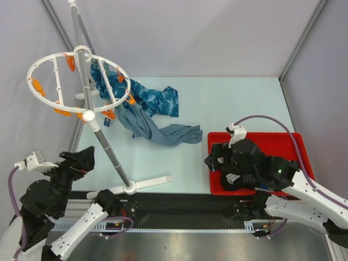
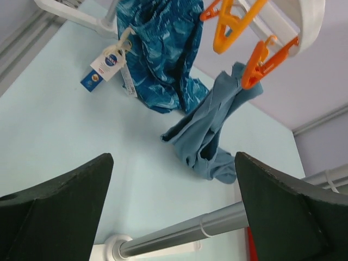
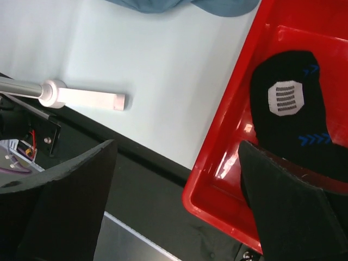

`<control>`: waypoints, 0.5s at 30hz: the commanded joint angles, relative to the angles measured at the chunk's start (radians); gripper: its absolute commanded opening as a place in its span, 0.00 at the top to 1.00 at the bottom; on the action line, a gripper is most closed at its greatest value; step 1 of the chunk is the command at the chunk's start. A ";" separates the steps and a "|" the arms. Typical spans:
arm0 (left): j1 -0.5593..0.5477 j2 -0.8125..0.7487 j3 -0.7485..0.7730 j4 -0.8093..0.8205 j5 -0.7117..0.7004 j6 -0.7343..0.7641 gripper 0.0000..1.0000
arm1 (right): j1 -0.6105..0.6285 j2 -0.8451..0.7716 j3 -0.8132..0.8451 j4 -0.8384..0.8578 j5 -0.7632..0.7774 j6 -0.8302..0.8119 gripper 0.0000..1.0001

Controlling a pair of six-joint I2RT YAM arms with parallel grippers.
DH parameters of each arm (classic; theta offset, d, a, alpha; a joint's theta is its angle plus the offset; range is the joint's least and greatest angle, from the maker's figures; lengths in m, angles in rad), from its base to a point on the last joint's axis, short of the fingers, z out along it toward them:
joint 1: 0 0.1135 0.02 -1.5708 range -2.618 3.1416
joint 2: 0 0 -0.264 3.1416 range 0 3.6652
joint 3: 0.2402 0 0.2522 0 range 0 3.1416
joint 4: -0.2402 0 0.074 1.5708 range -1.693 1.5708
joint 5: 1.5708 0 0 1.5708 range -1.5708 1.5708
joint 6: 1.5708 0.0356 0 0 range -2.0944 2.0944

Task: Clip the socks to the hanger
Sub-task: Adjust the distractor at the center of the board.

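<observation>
A black sock (image 3: 293, 114) with a white striped patch and small blue marks lies in the red tray (image 3: 228, 157). My right gripper (image 3: 176, 149) hovers open over the tray's near left corner, holding nothing; the sock lies by its right finger. From above, the right gripper (image 1: 215, 159) covers the tray's left part. The hanger (image 1: 51, 58) is a white ring with orange clips (image 1: 70, 62) on a tilted grey pole (image 1: 106, 147). My left gripper (image 1: 86, 156) stands open and empty just left of the pole (image 2: 179, 234), below the ring.
A blue patterned cloth (image 1: 155, 100) with a paper tag (image 2: 109, 60) and a plain grey-blue cloth (image 2: 209, 136) hang from the orange clips (image 2: 261, 62) and trail onto the table. The stand's white foot (image 1: 149, 184) lies near the front edge. Grey walls enclose the table.
</observation>
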 commanded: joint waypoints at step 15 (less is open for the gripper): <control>-0.010 0.283 0.059 0.018 -0.004 0.200 0.04 | -0.211 0.294 0.057 0.515 -0.509 -0.168 0.05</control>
